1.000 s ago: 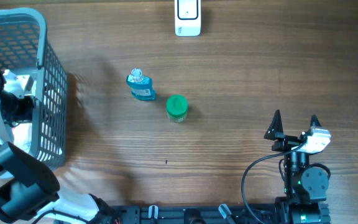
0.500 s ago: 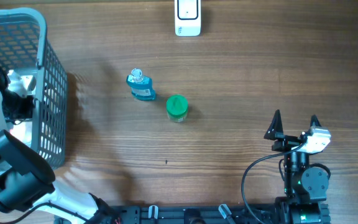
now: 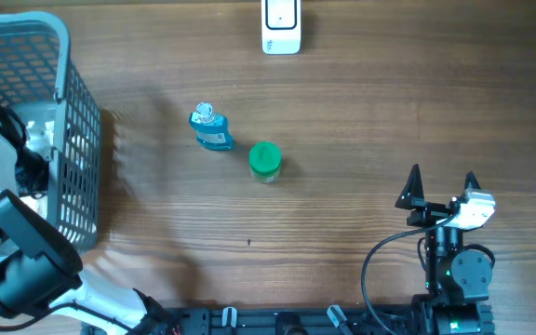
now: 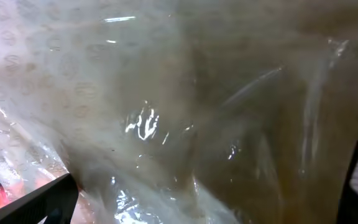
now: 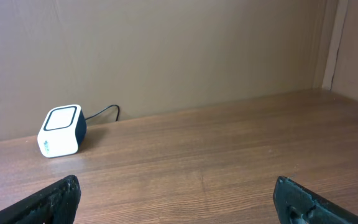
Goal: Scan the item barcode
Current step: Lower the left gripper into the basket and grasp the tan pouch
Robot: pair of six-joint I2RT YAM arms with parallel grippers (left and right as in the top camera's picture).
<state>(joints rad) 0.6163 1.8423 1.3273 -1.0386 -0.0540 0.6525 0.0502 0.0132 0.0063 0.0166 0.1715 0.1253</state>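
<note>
Since the earlier overhead view the left arm (image 3: 17, 261) has shifted inside the grey basket (image 3: 63, 102), its black wrist sitting lower and farther from the left edge, and more of the white thing under it shows; the right arm, the blue bottle (image 3: 211, 128), the green-lidded jar (image 3: 265, 160) and the scanner (image 3: 281, 26) have not moved.

The scanner carries a small mark on its side, too small to read; the clear plastic packet (image 4: 166, 112) has a faint repeated round print towards its upper left, also unreadable; no barcode can be made out.

The packet fills the left wrist view: crinkled, see-through film with bright glints, pale and brownish underneath, a patch of red at the lower left corner; it lies in the basket at the left side of the table (image 3: 361, 121).

The left gripper (image 4: 210, 180) is spread wide, one dark finger at the lower left and one at the right edge, with the packet just ahead of it; I cannot tell whether the fingers touch the film.

The right gripper (image 3: 442, 177) is spread wide and empty above the near right of the table, facing the white scanner, which stands at the far edge with a black cable (image 5: 104, 112) behind it.
</note>
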